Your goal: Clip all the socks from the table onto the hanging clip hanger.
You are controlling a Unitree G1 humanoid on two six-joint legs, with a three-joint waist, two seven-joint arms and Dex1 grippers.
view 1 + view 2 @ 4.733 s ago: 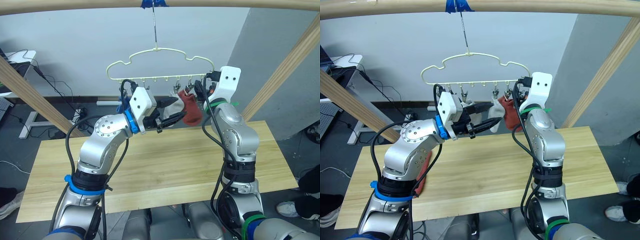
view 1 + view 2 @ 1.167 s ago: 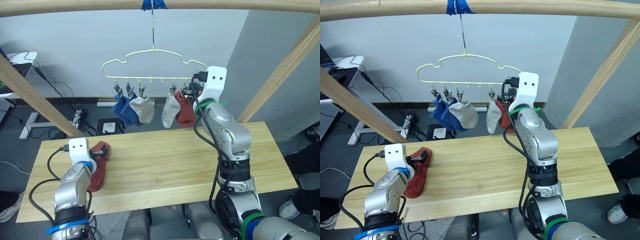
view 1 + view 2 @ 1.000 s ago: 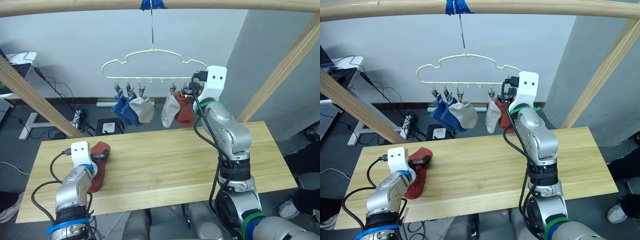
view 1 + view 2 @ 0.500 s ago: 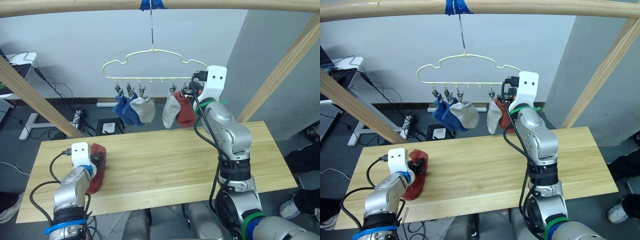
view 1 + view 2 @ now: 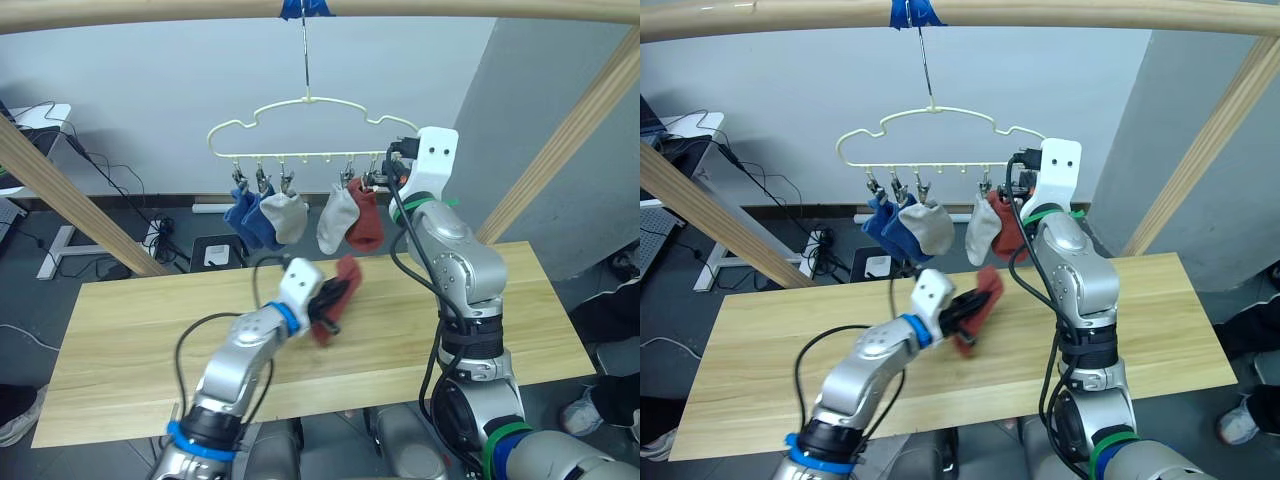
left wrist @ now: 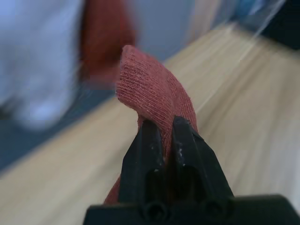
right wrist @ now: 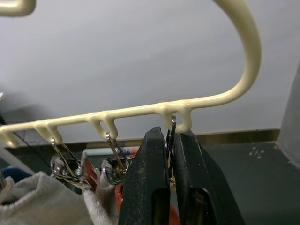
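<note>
Above the pale plank table [image 5: 120,330], left gripper [image 6: 161,136] pinches a rust-red sock [image 5: 338,285]; right gripper [image 7: 169,154] squeezes a hanger clip [image 7: 171,129].

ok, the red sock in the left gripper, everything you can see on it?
The rust-red sock is a short ankle sock of soft ribbed knit. The left gripper is shut on a fold of it, so one end stands up past the fingers and curls over while the rest droops below. It hangs lifted off the table, over the middle, below the clip hanger. Only the gripper touches it.
</note>
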